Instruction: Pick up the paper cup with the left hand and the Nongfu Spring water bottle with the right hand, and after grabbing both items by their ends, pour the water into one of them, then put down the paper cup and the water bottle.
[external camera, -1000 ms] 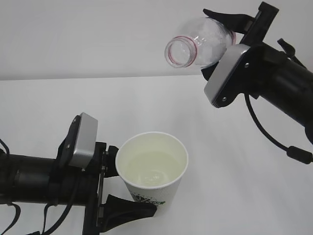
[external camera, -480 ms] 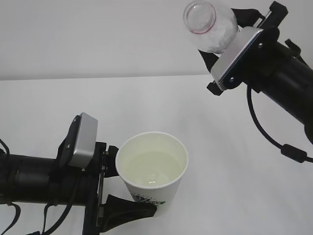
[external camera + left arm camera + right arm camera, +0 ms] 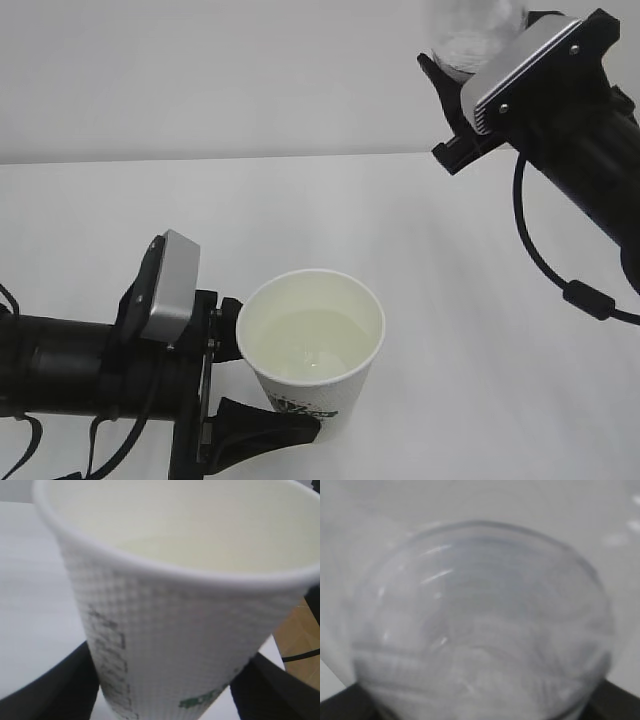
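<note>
while the left hand (image 3: 262, 385) reaches in from the lower left of the exterior view, its two black fingers (image 3: 262, 432) are closed around the paper cup (image 3: 310, 355), one on each side of the lower wall, and the cup stands upright in that grip above the white table (image 3: 450, 330). the cup's cream inside holds the water (image 3: 310, 348), a clear pool lying well below the rim. a grey camera box (image 3: 168, 288) sits on top of this arm just behind the cup. from the left wrist view the cup (image 3: 180, 625) fills nearly the whole picture, its dimpled white wall showing green lettering near the bottom, with a dark finger (image 3: 45, 690) at either lower corner.

the right hand (image 3: 462, 95) is high in the upper right of the exterior view, gripping the nongfu spring water bottle (image 3: 472, 28) by its end – only a clear, ribbed part of the bottle shows at the top edge, the rest cut off by the frame. the bottle is well apart from the cup, up and to the right of it. a black cable (image 3: 545, 260) loops down from this arm. in the right wrist view the bottle (image 3: 480, 630) is a blurred clear round shape filling the picture; whether any water is left inside i cannot tell.
</note>
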You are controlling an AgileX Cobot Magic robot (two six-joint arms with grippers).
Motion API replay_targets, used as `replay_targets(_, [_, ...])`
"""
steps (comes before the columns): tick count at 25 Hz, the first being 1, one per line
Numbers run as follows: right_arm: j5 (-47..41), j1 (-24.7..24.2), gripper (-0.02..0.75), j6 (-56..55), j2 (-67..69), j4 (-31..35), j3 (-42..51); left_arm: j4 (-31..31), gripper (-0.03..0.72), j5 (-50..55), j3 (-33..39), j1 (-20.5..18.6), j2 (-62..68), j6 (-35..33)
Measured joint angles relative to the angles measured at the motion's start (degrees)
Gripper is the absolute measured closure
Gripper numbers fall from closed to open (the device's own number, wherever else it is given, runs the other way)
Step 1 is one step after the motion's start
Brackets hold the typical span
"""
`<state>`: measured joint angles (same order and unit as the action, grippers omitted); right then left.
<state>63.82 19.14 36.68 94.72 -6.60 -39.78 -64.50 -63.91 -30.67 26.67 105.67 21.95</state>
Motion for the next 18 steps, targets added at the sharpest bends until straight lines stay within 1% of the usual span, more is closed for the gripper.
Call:
replay_targets(7, [0.00, 0.00, 0.246, -6.21, 0.00, 3.89, 0.00, 0.00, 0.134, 0.00, 0.00, 0.00, 0.00, 0.00])
replay_targets(13, [0.00, 0.00, 0.246, -8.78, 0.00, 6.60, 0.00, 0.00, 0.134, 0.00, 0.00, 0.00, 0.00, 0.00])
replay_targets(18, [0.00, 0.00, 0.246, -9.89, 0.00, 7.56, 0.00, 0.00, 0.134, 0.09, 0.00, 0.00, 0.00, 0.00])
